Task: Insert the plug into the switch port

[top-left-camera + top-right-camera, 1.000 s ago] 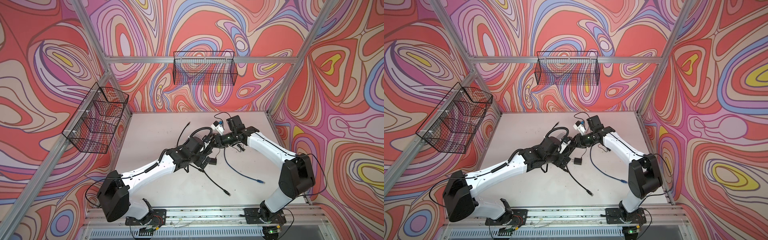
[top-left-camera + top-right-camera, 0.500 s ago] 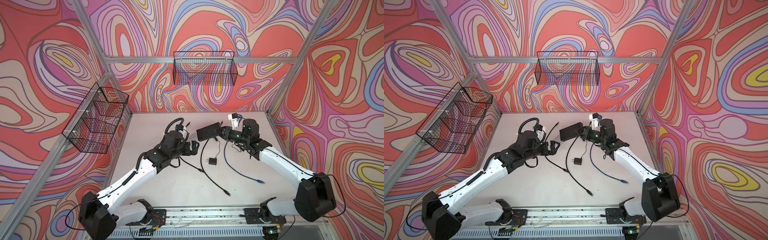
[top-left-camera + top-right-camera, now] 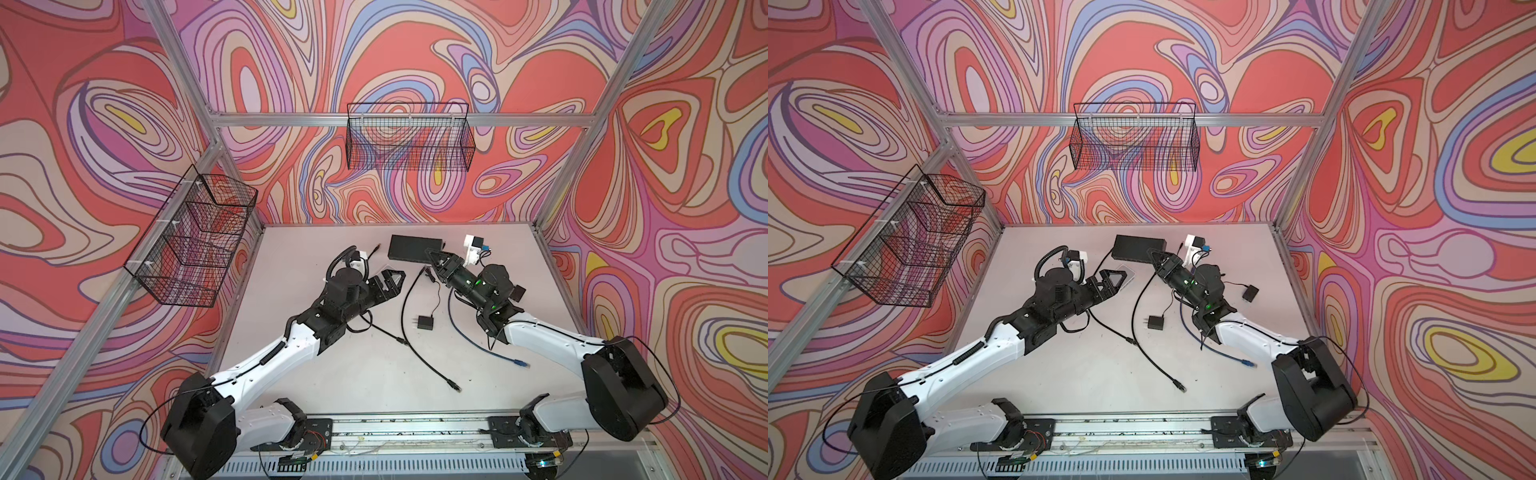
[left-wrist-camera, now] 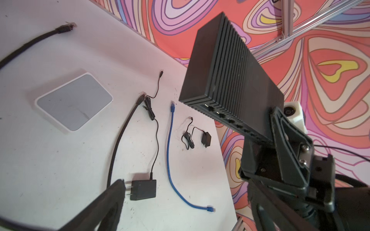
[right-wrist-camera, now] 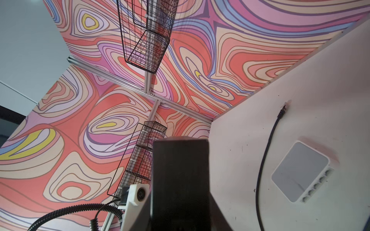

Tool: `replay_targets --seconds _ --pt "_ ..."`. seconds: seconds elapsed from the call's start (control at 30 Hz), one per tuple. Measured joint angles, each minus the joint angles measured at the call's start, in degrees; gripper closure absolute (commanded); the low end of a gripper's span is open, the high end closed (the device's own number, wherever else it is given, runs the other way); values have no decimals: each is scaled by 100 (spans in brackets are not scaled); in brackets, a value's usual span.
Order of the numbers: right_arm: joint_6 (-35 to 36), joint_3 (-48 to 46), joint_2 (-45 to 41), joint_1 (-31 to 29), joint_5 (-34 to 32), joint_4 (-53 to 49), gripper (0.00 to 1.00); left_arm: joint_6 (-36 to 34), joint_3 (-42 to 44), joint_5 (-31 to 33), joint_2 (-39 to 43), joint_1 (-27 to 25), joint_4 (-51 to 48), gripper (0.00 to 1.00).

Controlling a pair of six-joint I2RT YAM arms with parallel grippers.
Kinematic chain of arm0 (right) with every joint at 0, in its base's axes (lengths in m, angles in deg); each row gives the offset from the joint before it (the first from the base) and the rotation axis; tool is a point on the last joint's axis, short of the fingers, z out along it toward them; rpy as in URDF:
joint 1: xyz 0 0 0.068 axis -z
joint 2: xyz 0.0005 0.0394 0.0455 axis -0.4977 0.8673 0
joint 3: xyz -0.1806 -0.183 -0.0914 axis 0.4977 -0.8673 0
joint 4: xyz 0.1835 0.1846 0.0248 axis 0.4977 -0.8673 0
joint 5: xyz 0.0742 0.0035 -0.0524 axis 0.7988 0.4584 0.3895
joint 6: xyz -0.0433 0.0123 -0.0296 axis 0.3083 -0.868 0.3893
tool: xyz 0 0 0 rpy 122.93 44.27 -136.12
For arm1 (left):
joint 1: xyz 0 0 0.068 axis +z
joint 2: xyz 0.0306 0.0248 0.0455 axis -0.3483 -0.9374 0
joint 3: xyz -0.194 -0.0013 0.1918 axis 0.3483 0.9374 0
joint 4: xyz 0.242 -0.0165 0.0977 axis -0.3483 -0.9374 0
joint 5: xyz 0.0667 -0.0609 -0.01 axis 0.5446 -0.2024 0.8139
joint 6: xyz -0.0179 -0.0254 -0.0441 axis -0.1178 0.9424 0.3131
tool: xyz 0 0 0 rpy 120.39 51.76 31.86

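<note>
Arms reached in from the near rail toward the middle of the table [image 3: 332, 374]. The left arm stretched diagonally forward, its wrist level and its left gripper [image 3: 400, 277] pointing toward the centre, high over a white switch [image 4: 74, 102] that lay flat on the table. Its jaws were spread wide and held nothing; in a top view the gripper [image 3: 1121, 276] partly covered that white switch. The right arm bent at the elbow and aimed its wrist toward the back wall, with the right gripper [image 3: 432, 255] pinching one end of the black switch [image 3: 409, 247]. The left wrist view showed this switch [image 4: 230, 80] lifted clear of the table and tilted, its row of ports facing down toward the cables. The plug [image 4: 141, 98] at the end of the flat black cable [image 3: 405, 307] lay on the table just below the right gripper, apart from both grippers and from the ports. A blue cable [image 4: 170, 150] and an adapter [image 4: 143, 189] lay beside it, and a second black cable [image 4: 30, 46] ran toward the back.
</note>
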Motion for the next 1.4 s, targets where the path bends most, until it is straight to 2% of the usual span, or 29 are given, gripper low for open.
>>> replay_targets --seconds 0.2,0.33,0.43,0.67,0.93,1.1,1.3,1.4 --pt "-236 -179 564 -828 -841 898 100 378 177 -81 -238 17 1128 7" --pt "-361 -181 970 -1163 -1211 1416 100 579 417 -20 -273 57 1766 11" --pt "-424 -181 1174 -1255 -1370 1663 100 715 612 39 -273 127 2011 22" --pt "-549 -184 1340 -1309 -1646 2061 100 1045 903 243 -286 212 2706 31" --pt "-555 -177 1488 -1451 -1779 2271 100 1309 911 289 -603 212 3112 36" --pt "-562 -155 1626 -1541 -1823 2352 100 1458 911 289 -754 216 3215 49" --pt "-776 -122 1655 -1567 -1930 2529 99 1759 918 247 -809 221 3571 75" --pt "-1045 -92 1655 -1567 -1956 2765 93 1958 916 168 -809 221 3932 79"
